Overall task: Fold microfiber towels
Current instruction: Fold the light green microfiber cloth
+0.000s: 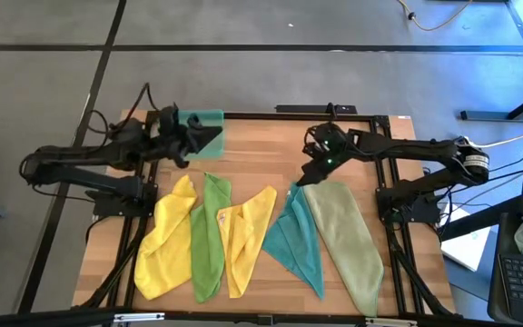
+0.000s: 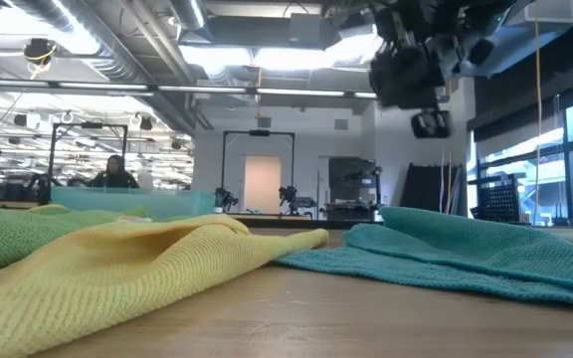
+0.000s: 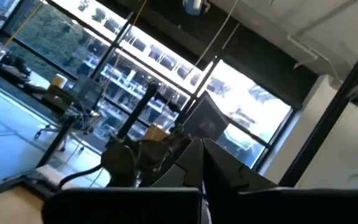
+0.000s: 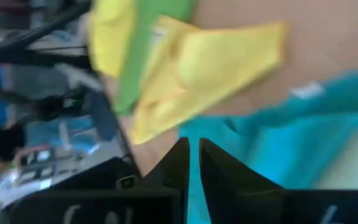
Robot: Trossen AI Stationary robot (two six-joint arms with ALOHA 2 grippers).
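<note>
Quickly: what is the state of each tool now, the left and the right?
Left tool: closed, holding nothing, above the translucent teal rectangular tray.
Right tool: closed, holding nothing, above the teal microfiber towel.

Five microfiber towels lie unfolded and rumpled in a row across the near half of my surface, counted from my left:

1. Yellow towel (image 1: 163, 238): crumpled, elongated, slanting; its inner edge touches the green one.
2. Bright green towel (image 1: 209, 236): a narrow bunched strip between the two yellows.
3. Second yellow towel (image 1: 246, 234): bunched, one corner flaring toward the teal, a small white tag showing.
4. Teal towel (image 1: 296, 238): a wrinkled diagonal, touching the olive.
5. Pale olive-green towel (image 1: 348, 241): a long, fairly flat strip running to the near edge on my right.
</note>
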